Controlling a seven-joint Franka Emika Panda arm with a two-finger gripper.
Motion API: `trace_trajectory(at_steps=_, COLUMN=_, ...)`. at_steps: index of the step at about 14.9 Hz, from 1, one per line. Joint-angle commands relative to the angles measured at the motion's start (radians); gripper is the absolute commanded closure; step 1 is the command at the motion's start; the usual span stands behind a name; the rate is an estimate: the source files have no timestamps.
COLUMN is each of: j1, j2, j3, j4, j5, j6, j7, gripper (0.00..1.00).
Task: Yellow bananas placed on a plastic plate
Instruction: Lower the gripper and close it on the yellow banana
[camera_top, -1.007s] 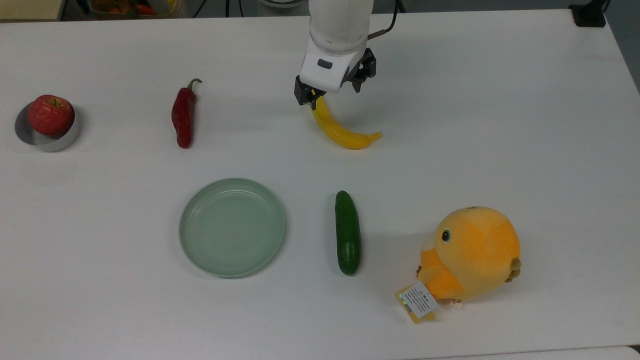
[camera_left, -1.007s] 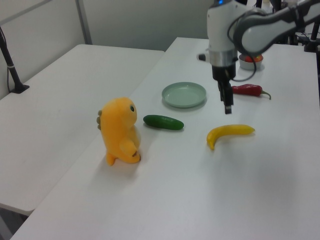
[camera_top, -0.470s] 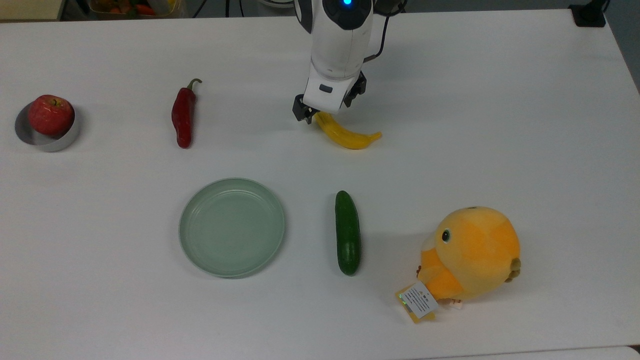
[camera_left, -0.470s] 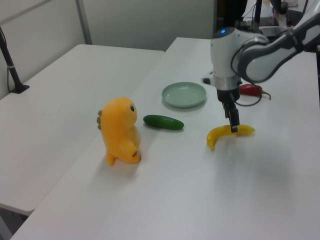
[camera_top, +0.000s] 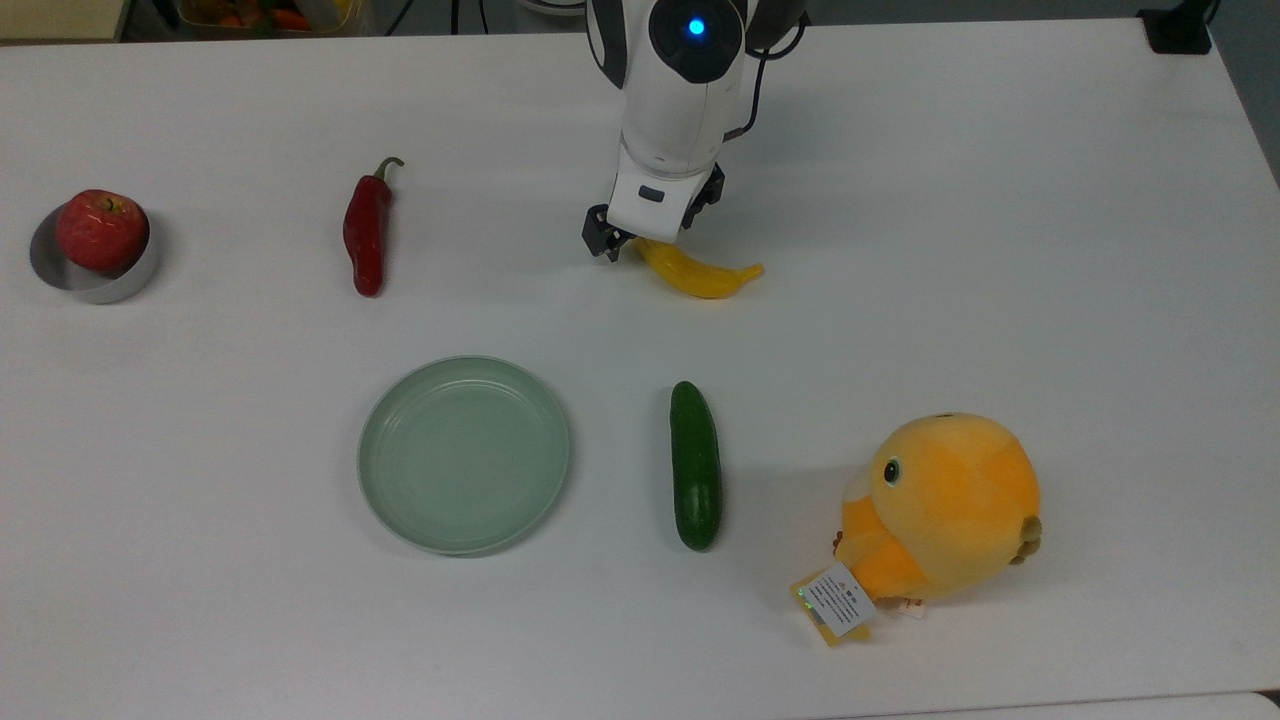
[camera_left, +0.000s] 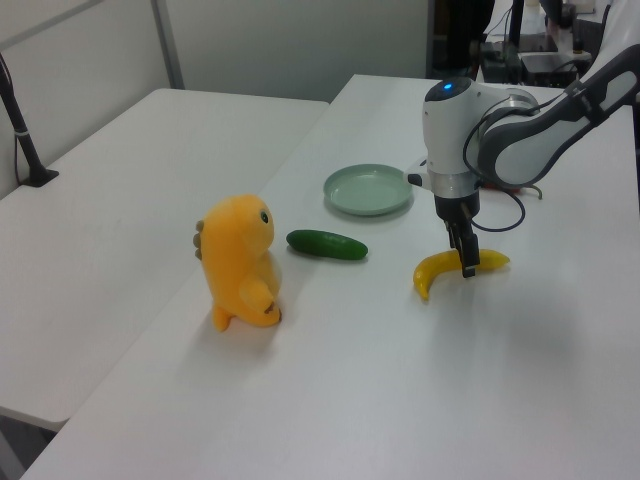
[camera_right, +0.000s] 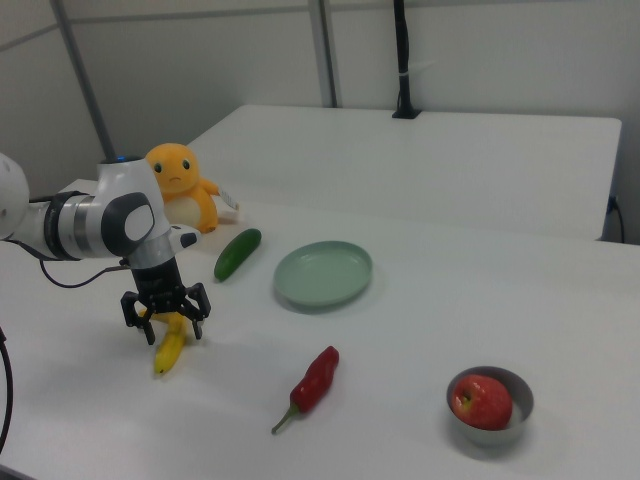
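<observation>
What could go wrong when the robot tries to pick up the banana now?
The gripper sits open around the middle of the banana, but the glossy, curved fruit might tip or slip out once lifted. The plate lies some way off, and a drooping banana might brush the cucumber close beside the plate, or catch the plate's raised rim.

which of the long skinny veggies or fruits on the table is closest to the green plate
The dark green cucumber, lying just off the plate on the top view's right. The red chili pepper and the banana lie farther off.

Yellow banana (camera_top: 700, 277), mint-green plate (camera_top: 463, 454)
</observation>
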Motion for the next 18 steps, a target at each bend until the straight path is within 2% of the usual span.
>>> trace_trajectory(at_steps=1, j1=0.001, j2=-0.003, j3=0.001, j4=-0.018, j5=-0.014, j6=0.028, j7=-0.006, gripper=0.25)
trace_trajectory(at_steps=2, j1=0.001, j2=-0.005, j3=0.001, j4=-0.019, j5=-0.014, j6=0.026, j7=-0.003, gripper=0.35)
trace_trajectory(at_steps=5, j1=-0.001, j2=-0.008, j3=0.001, j4=-0.018, j5=-0.014, j6=0.017, j7=0.001, gripper=0.84)
trace_trajectory(at_steps=6, j1=-0.001, j2=-0.011, j3=0.001, j4=-0.018, j5=-0.013, j6=0.014, j7=0.001, gripper=0.97)
trace_trajectory(at_steps=7, j1=-0.001, j2=-0.016, j3=0.001, j4=-0.018, j5=-0.011, j6=0.013, j7=0.003, gripper=1.0)
trace_trajectory(at_steps=15, j1=-0.011, j2=-0.068, j3=0.001, j4=0.001, j5=0.004, j6=-0.009, j7=0.017, gripper=1.0)
trace_trajectory(at_steps=18, j1=-0.047, j2=-0.069, j3=0.001, j4=0.069, j5=0.012, j6=-0.01, j7=0.017, gripper=1.0)
